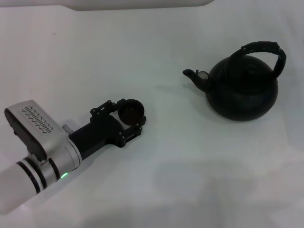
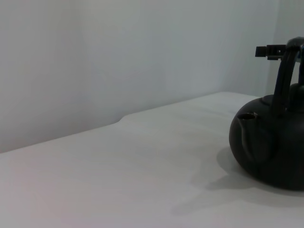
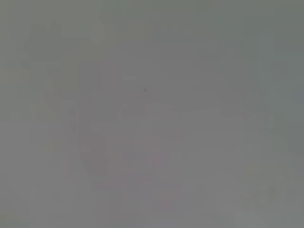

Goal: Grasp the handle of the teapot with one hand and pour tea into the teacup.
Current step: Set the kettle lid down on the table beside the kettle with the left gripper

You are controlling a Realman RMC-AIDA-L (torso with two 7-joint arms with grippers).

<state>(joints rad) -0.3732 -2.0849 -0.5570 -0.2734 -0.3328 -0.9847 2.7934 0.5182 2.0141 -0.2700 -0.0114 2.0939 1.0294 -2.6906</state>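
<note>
the teapot (image 1: 242, 90) sits well beyond the jaws, spout toward them, its handle (image 1: 266, 52) arched up free for a grasp; the left gripper (image 1: 128, 118) lies low on the white table (image 1: 180, 180), jaws around the tiny teacup (image 1: 130, 110), about to let go of it; pale wall behind

A bare test bench, likely a lab: plain white tabletop (image 1: 156, 42) against a blank pale wall (image 2: 118, 52).
</note>
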